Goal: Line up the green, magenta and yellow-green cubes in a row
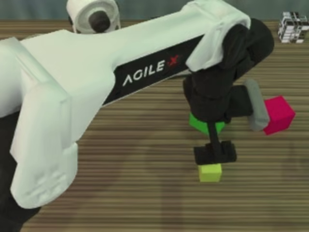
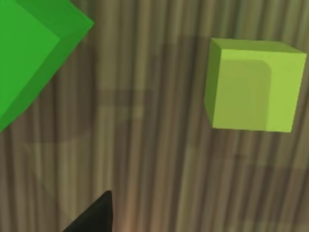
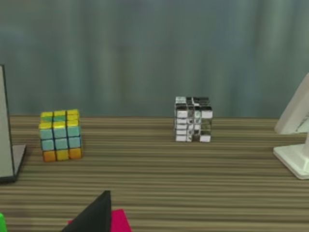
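Plain cubes counted: three. One green cube (image 1: 205, 124), largest, on the wood-grain table (image 1: 145, 193) right of centre in the top view, mostly hidden under the left arm's wrist; only its lower edge shows there. In the left wrist view one corner of it (image 2: 29, 53) fills the frame edge. One yellow-green cube (image 1: 210, 172), smallest, sits nearer the front edge than the green one, apart from it with bare table between them (image 2: 251, 87). One magenta cube (image 1: 279, 114), mid-sized, lies to the right of the green cube, near the table's right side, partly behind a grey part of the arm; a sliver of it shows in the right wrist view (image 3: 120, 221).

Left gripper (image 1: 215, 153): reaches in from the left across the table, hangs above the table, clear of the yellow-green cube. Whether its fingers are spread or closed cannot be told; one dark fingertip (image 2: 94, 215) shows in its wrist view, beside no object.

Right gripper: outside the top view; one dark fingertip (image 3: 94, 215) visible, state cannot be told.

Puzzle cubes counted: two. One silver mirror cube (image 1: 292, 27) at the far right; one multicoloured puzzle cube (image 3: 60, 135) well to its side. One white roll (image 1: 92, 15) at the far edge.
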You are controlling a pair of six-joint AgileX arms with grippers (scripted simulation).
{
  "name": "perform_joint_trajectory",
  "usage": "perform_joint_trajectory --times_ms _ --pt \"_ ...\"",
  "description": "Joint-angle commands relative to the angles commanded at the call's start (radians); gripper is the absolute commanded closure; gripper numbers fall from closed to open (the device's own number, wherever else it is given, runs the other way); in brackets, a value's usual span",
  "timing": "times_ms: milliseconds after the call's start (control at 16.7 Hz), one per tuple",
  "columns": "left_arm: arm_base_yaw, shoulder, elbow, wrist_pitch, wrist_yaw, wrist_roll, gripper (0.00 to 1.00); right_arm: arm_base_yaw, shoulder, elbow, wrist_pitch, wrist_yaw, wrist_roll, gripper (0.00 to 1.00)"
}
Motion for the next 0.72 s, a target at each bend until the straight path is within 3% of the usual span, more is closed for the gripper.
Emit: perform_joint_trajectory --times_ms 300,720 --pt "0.147 -0.305 -0.281 0.172 -0.013 -0.090 0.00 0.030 0.288 0.277 -0.180 -0.001 -0.024 0.00" --pt "0.468 -1.077 -0.981 0.567 -0.024 -0.305 0.00 0.091 1.022 0.839 -0.575 0.000 -0.077 0.00"
